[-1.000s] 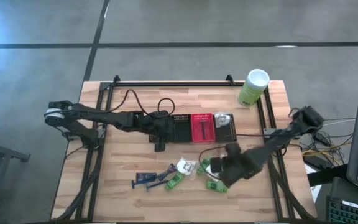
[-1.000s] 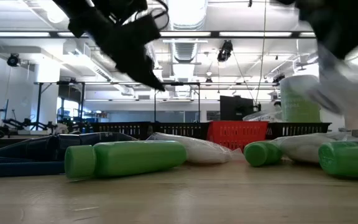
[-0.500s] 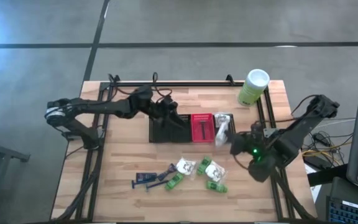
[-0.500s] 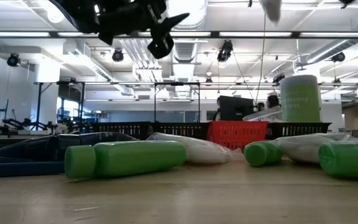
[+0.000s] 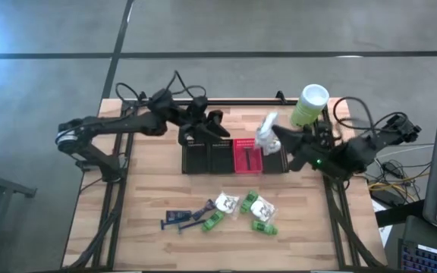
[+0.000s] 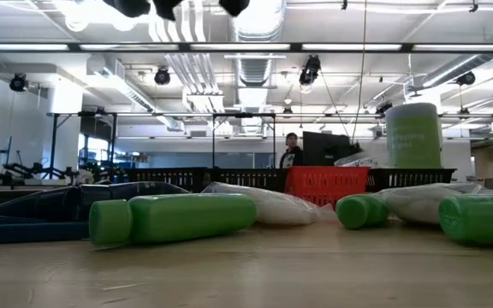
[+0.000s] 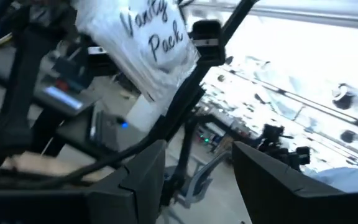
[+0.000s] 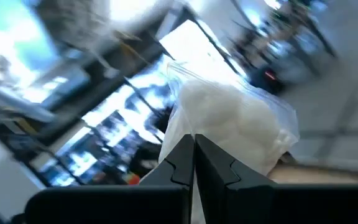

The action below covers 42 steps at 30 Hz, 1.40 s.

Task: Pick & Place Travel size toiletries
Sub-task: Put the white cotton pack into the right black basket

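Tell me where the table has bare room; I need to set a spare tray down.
Bare wood lies left of the razors and along the near edge of the table. Crowded: the basket row and the bottle-and-packet cluster.

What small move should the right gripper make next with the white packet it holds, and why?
Probably hold it out to the left gripper to hand it over. The right gripper is shut on the white packet, held up above the basket row's right end, not yet inside.

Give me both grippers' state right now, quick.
Left gripper: open, holding nothing, raised over the black baskets.
Right gripper: shut on a white packet, lifted above the black basket right of the red one.
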Available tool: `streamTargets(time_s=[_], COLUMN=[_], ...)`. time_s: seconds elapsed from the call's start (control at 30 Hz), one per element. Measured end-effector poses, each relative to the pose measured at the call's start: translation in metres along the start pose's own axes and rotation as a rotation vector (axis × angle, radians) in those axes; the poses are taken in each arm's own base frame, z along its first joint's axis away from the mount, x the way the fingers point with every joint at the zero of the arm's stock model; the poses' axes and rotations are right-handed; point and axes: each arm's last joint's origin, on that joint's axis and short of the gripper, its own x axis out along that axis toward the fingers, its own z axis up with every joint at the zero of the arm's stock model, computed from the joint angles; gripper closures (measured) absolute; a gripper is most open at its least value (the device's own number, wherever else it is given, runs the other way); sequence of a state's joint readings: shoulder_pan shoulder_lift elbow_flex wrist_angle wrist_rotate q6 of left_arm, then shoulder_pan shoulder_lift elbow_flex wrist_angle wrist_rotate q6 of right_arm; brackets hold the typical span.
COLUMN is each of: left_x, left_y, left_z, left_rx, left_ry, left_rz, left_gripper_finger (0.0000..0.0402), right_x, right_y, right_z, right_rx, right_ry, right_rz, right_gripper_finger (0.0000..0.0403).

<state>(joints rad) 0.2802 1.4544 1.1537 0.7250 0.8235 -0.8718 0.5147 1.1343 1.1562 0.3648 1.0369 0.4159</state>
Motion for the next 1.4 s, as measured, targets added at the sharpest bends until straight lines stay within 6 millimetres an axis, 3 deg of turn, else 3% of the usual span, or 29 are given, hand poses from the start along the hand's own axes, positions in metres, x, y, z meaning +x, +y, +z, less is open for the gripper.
streamTargets(time_s=[0.27, 0.43, 0.67, 0.93, 1.4], left_x=[0.026, 0.043, 0.062, 0.070, 0.077], left_y=[-0.013, 0.002, 0.032, 0.024, 0.034], left_z=[0.046, 0.060, 0.061, 0.066, 0.061], left_rx=[0.024, 0.000, -0.088, -0.030, -0.047], left_ry=[-0.014, 0.028, 0.068, 0.043, 0.031], left_rz=[-0.114, -0.160, -0.192, -0.346, -0.269], left_gripper_finger=[0.0211, 0.0211, 0.0211, 0.0211, 0.0211], right_x=[0.009, 0.012, 0.009, 0.010, 0.010], right_y=[0.004, 0.009, 0.013, 0.013, 0.012], right_z=[0.006, 0.003, 0.002, 0.001, 0.002], right_rx=[-0.052, -0.071, -0.087, -0.106, -0.119], right_ry=[0.004, 0.015, 0.051, 0.053, 0.053], right_rz=[0.206, 0.345, 0.497, 0.503, 0.500], right_gripper_finger=[0.0394, 0.0394, 0.0394, 0.0394, 0.0394])
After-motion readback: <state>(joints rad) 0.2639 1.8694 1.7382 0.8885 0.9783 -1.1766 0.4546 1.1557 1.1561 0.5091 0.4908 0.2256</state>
